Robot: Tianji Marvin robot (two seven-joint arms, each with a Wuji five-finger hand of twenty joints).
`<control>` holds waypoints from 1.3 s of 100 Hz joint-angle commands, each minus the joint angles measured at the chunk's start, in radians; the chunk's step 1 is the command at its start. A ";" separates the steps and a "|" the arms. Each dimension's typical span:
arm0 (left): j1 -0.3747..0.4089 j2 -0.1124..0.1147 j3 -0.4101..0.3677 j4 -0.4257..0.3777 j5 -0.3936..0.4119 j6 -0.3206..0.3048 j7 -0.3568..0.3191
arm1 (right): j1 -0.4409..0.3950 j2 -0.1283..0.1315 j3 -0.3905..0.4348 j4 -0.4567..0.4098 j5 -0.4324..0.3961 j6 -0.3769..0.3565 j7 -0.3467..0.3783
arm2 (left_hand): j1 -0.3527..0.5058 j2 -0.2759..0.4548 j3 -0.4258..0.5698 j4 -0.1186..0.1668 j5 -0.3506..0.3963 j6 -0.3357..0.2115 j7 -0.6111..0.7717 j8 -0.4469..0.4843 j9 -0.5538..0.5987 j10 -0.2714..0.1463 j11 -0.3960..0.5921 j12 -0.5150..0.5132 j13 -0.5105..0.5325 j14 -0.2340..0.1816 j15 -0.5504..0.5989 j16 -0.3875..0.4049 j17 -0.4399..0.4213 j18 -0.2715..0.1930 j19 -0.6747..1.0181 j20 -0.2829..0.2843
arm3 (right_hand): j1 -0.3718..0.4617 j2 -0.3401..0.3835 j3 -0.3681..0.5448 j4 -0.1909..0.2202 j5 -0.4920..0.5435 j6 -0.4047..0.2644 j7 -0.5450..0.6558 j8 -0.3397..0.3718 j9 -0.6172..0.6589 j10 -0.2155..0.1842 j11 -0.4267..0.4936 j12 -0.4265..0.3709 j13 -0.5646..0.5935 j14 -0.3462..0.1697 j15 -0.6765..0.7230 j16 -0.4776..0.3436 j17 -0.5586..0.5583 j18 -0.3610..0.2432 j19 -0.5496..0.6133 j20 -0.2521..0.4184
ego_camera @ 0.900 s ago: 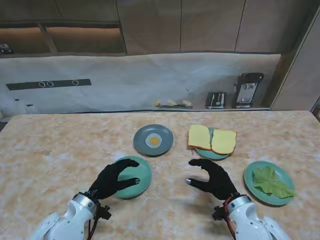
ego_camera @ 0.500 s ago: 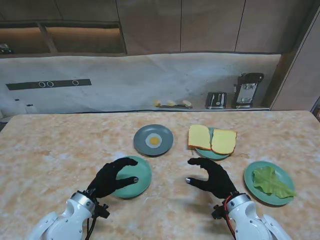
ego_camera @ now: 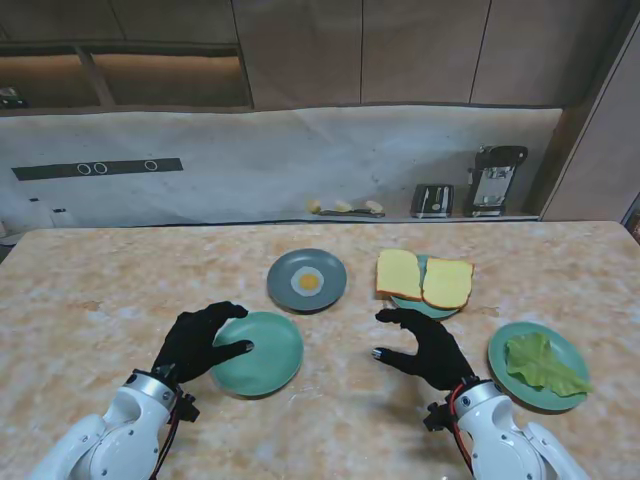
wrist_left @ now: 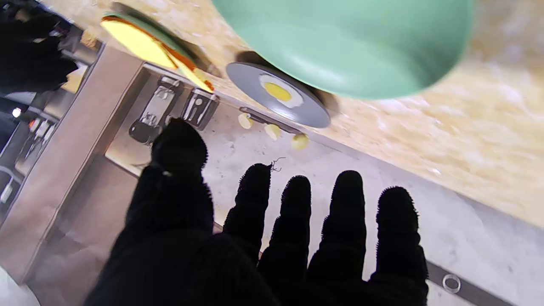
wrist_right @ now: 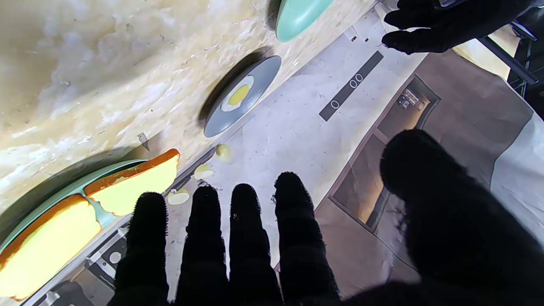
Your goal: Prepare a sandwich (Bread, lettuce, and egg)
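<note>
An empty green plate (ego_camera: 262, 352) lies near me, left of centre. My left hand (ego_camera: 197, 342) hovers at its left rim, fingers spread, holding nothing. Farther away, a grey plate (ego_camera: 307, 279) carries a fried egg (ego_camera: 308, 282). Two bread slices (ego_camera: 423, 279) rest on a green plate (ego_camera: 405, 306) to the right. My right hand (ego_camera: 425, 348) is open, just nearer to me than the bread, apart from it. Lettuce (ego_camera: 543, 364) lies on a green plate (ego_camera: 510, 341) at the far right. The wrist views show the empty plate (wrist_left: 348, 42), egg (wrist_left: 278, 91) (wrist_right: 238, 95) and bread (wrist_right: 131, 182).
A toaster (ego_camera: 432, 200) and a coffee machine (ego_camera: 496, 180) stand on the back counter, with small pale items (ego_camera: 345, 207) beside them. A dark strip with rings (ego_camera: 97, 168) is on the back wall. Marble table top (ego_camera: 100, 290) stretches left.
My left hand has drawn back to the left, off the empty green plate to its left rim. My right hand has edged slightly toward the bread.
</note>
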 commanded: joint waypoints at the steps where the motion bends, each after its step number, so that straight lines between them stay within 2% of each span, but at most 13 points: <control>1: -0.008 0.007 -0.013 -0.002 0.011 0.014 -0.007 | 0.000 -0.008 -0.007 0.008 0.004 -0.004 0.009 | 0.030 -0.008 0.004 -0.006 0.008 0.007 0.024 0.002 0.017 -0.002 0.020 0.015 0.019 0.007 0.030 0.026 0.000 -0.007 0.023 0.031 | -0.003 0.016 0.000 -0.002 0.007 0.001 0.002 -0.008 0.011 0.005 0.000 0.007 0.008 -0.011 -0.002 0.020 -0.012 0.001 0.014 -0.009; 24: -0.037 0.019 -0.008 -0.023 0.112 0.218 -0.080 | -0.008 -0.011 -0.012 0.009 0.013 -0.007 -0.001 | 0.029 -0.002 0.001 -0.004 -0.010 0.018 0.014 0.004 -0.009 0.005 0.015 0.023 0.000 0.019 0.039 0.039 -0.009 -0.008 0.059 0.050 | -0.002 0.019 -0.001 -0.002 0.011 0.003 0.003 -0.008 0.013 0.005 0.000 0.008 0.011 -0.010 -0.002 0.020 -0.012 0.000 0.014 -0.009; 47: -0.112 0.018 0.063 0.032 0.141 0.349 -0.081 | -0.027 -0.013 0.001 0.003 0.008 -0.014 -0.017 | 0.023 -0.016 -0.001 -0.004 -0.026 0.039 0.017 0.020 -0.010 0.012 0.059 0.073 0.005 0.026 0.097 0.086 -0.008 -0.005 0.136 0.106 | -0.001 0.023 -0.001 -0.002 0.014 0.003 0.003 -0.008 0.015 0.006 0.000 0.008 0.012 -0.007 -0.003 0.019 -0.014 0.002 0.014 -0.009; 68: -0.190 0.019 0.134 0.108 0.151 0.385 -0.072 | -0.040 -0.016 0.014 0.014 0.010 -0.019 -0.030 | 0.019 -0.035 -0.001 -0.005 -0.063 0.051 0.068 0.059 -0.023 0.016 0.122 0.150 0.007 0.024 0.176 0.153 0.002 -0.004 0.202 0.161 | 0.001 0.023 -0.002 -0.002 0.016 0.003 0.003 -0.008 0.017 0.007 -0.001 0.008 0.015 -0.007 -0.003 0.019 -0.016 0.002 0.015 -0.010; 86: -0.236 0.019 0.189 0.148 0.150 0.445 -0.080 | -0.041 -0.019 0.025 0.031 0.018 -0.024 -0.038 | 0.025 -0.046 0.001 -0.006 -0.075 0.055 0.089 0.077 -0.025 0.014 0.136 0.176 0.003 0.028 0.198 0.178 0.007 -0.005 0.239 0.192 | 0.003 0.026 -0.002 -0.002 0.018 0.005 0.003 -0.008 0.016 0.008 0.000 0.008 0.012 -0.008 -0.005 0.018 -0.018 0.001 0.014 -0.010; 112: -0.287 0.013 0.251 0.205 0.154 0.525 -0.057 | -0.034 -0.019 0.032 0.044 0.034 -0.034 -0.030 | 0.058 -0.058 0.009 -0.001 -0.108 0.063 0.144 0.123 -0.039 0.012 0.180 0.227 0.011 0.033 0.267 0.232 0.030 -0.016 0.327 0.254 | 0.005 0.028 -0.002 -0.002 0.020 0.005 0.003 -0.008 0.015 0.007 0.001 0.009 0.011 -0.008 -0.005 0.018 -0.019 0.001 0.014 -0.010; 130: -0.319 0.004 0.290 0.257 0.136 0.566 -0.022 | -0.032 -0.018 0.033 0.045 0.035 -0.035 -0.026 | 0.088 -0.078 0.018 0.002 -0.150 0.059 0.214 0.180 -0.059 0.003 0.222 0.277 -0.005 0.026 0.319 0.285 0.015 -0.017 0.364 0.309 | 0.008 0.030 -0.002 -0.002 0.022 0.006 0.005 -0.008 0.014 0.007 0.002 0.009 0.011 -0.007 -0.004 0.019 -0.019 0.000 0.015 -0.010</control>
